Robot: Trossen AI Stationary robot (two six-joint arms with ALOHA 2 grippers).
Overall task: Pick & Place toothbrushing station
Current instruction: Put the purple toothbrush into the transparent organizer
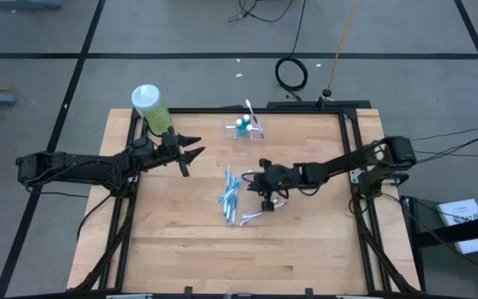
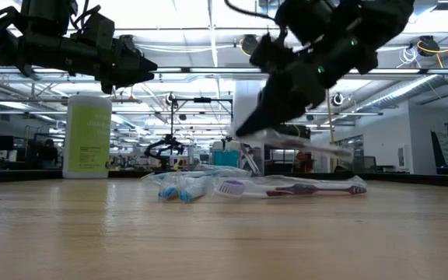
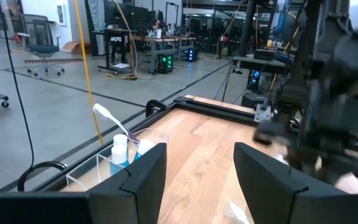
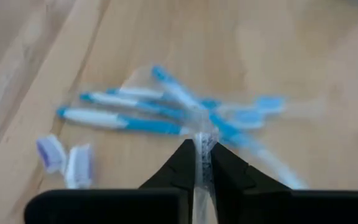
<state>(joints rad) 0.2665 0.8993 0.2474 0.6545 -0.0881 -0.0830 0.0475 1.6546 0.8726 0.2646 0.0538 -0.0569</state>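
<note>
Right gripper [image 1: 270, 193] is up off the table now, over the middle, with one wrapped toothbrush [image 2: 302, 141] pinched in it. In the low view the brush hangs clear of the wood, tilted, with most of its length sticking out past the jaws. In my right wrist view the fingers [image 4: 185, 167] are closed almost completely, only the thin clear wrapper [image 4: 202, 155] between them. So the grip is narrow and off-centre, I'd say.

To do this carry well, I want to go slow and level. A thin brush held near one end could swing or slip, and the plastic sleeve looks slick. The cup [image 1: 245, 129] sits near the far edge of the table, with a white brush and small tubes already standing in it. I'd come over it from above and line the brush's length up with the opening before letting go, so as not to knock it over.

The pile [image 1: 232, 198] of remaining brushes lies just beside my right gripper, blue and white ones fanned out, a purple one [image 2: 286, 187] nearest the low camera. Plenty left, so the job is early on.

Left gripper [image 1: 182, 154] waits above the table's left side, near the green bottle [image 1: 151, 110]. Its fingers [image 3: 146, 176] are about half open and hold nothing.
</note>
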